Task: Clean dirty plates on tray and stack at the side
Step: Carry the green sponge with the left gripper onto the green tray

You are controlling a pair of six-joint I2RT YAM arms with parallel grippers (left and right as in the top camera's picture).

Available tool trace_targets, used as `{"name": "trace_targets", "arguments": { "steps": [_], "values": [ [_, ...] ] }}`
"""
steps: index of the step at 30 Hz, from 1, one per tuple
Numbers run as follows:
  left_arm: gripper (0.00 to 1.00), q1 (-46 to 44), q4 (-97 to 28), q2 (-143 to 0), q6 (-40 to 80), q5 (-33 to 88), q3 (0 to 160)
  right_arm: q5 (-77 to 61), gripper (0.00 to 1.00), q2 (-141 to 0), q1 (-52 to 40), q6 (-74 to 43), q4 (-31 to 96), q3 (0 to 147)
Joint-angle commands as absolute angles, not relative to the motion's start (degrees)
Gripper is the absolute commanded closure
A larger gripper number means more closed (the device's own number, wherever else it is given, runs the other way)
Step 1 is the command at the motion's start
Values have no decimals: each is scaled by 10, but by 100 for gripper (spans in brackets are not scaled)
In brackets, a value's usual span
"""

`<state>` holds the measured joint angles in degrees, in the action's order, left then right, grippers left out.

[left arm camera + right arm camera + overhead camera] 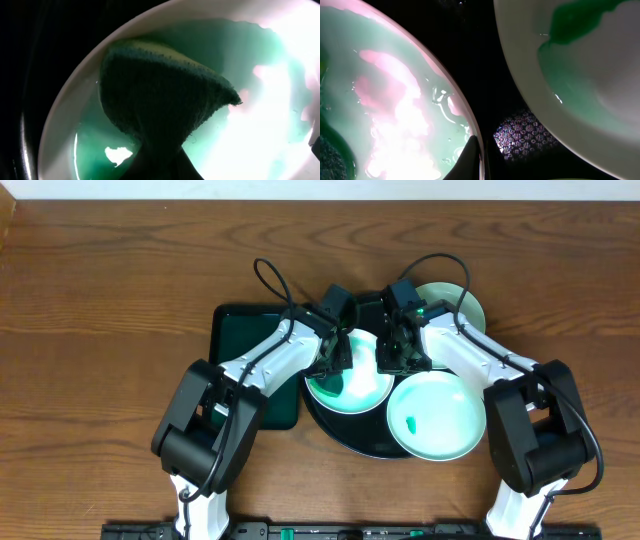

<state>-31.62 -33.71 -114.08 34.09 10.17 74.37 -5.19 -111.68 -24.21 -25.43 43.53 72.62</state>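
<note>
Sponge (160, 95): dark green, pressed flat into the wet plate (65, 110) and tapering back to where it is gripped, so the broad face does the scrubbing.
Left gripper (335, 362): pinched on the sponge, angled down into the plate from the left.
Right gripper (397, 358): pressed together at the same plate's right rim and looks to be pinching it. My read is that it anchors the plate so it doesn't skate under the scrub.
Wet plate: sits on the left half of the tray (340, 430), with a film of water and glare across it. Can't tell if any smudge is left under the sponge.
Smudged plate (440, 415): front right on the tray, just beside the wet one, green smudge (411, 422) not yet wiped.
Third plate (462, 305): at the far right, half hidden by the right arm. Can't tell if it's on the tray or off it.
Green tray (245, 345): rectangular, left of the round tray, mostly under the left arm.
Obstructions: both wrists crowd the tray centre and nearly touch, and the third plate lies partly under the right forearm.
Counter (120, 300): bare wood either side, room for stacking.
</note>
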Motion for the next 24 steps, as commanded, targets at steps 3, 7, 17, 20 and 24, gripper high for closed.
{"name": "trace_targets", "arguments": {
  "steps": [3,7,17,20,24],
  "values": [
    [93,-336,-288,-1216,301,260,729,-71,99,-1118,-248,-256,426,721],
    [93,-336,-275,-1216,272,349,731,-71,99,-1118,-248,-256,426,721],
    [93,-311,-281,-1107,269,341,731,-71,99,-1118,-248,-256,426,721],
    [93,-292,-305,-1046,266,296,731,-71,99,-1118,-248,-256,426,721],
    [93,-268,-348,-977,265,197,731,-71,99,-1118,-248,-256,426,721]
  ]
}}
